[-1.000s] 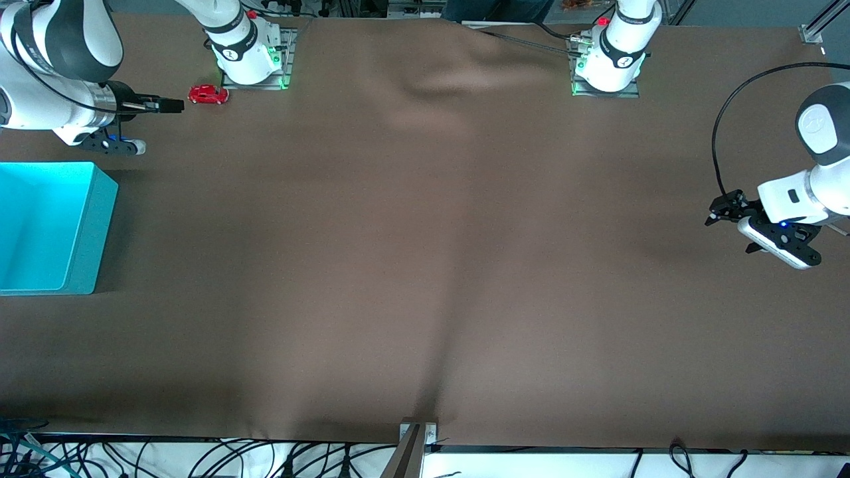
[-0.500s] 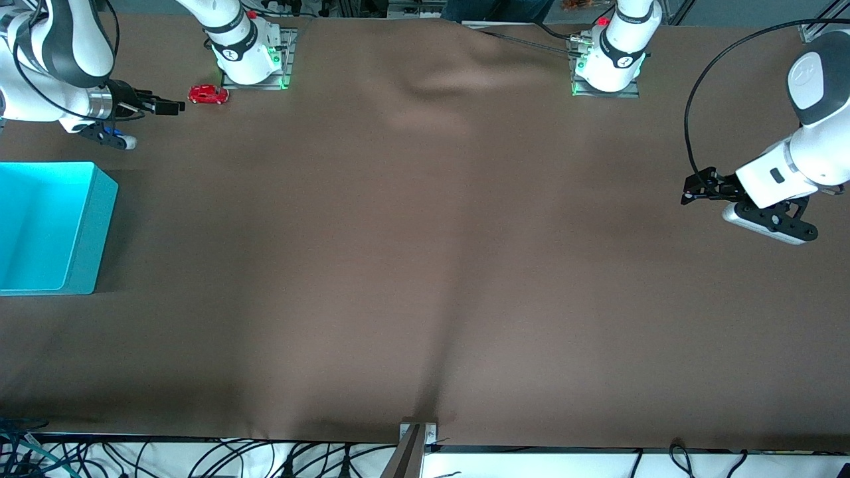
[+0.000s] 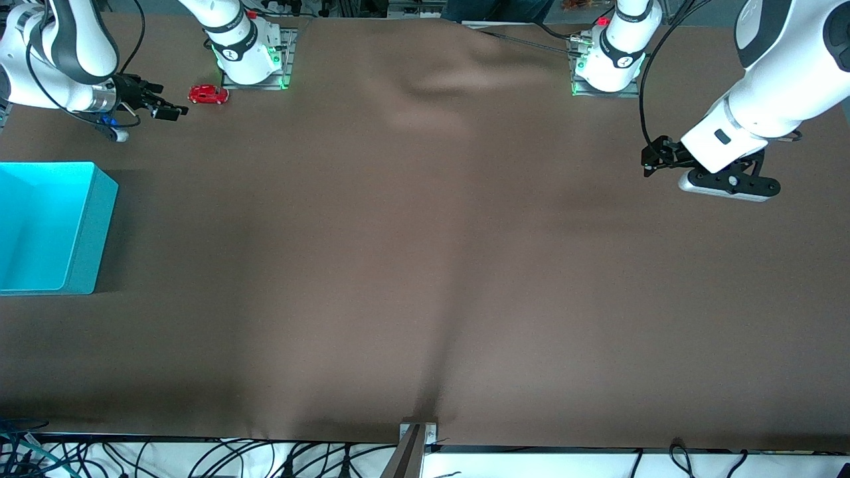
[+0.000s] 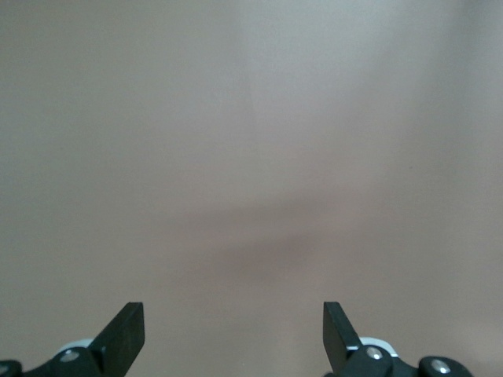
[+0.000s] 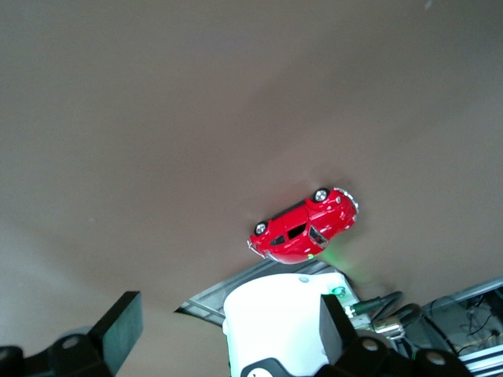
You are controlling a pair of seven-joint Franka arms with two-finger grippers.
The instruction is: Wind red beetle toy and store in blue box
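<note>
The red beetle toy [image 3: 208, 94] sits on the brown bench [image 3: 425, 265] at the right arm's end, just beside the right arm's base [image 3: 247, 56] and far from the front camera. It rests on its wheels, free of any grip; the right wrist view shows it whole [image 5: 303, 226], with its silver bumper and dark windows (the white base of the arm crowds in next to it).

The right gripper [image 3: 167, 108] hangs over the bench close to the toy, pointing toward it but not touching. Its fingers [image 5: 119, 326] stand well apart, with nothing between them.

The blue box [image 3: 93, 232] stands on the bench at the same end, nearer to the front camera than the toy and well apart from it. It is open at the top, bright cyan inside and duller teal on its outer wall; nothing can be seen lying in the part of it that shows (the edge of the front view cuts off one end).

The left gripper [image 3: 651, 161] is over bare bench at the left arm's end, well away from both toy and box. Its fingers [image 4: 126, 334] are spread wide with nothing between them, and the left wrist view shows only plain brown surface below them.
</note>
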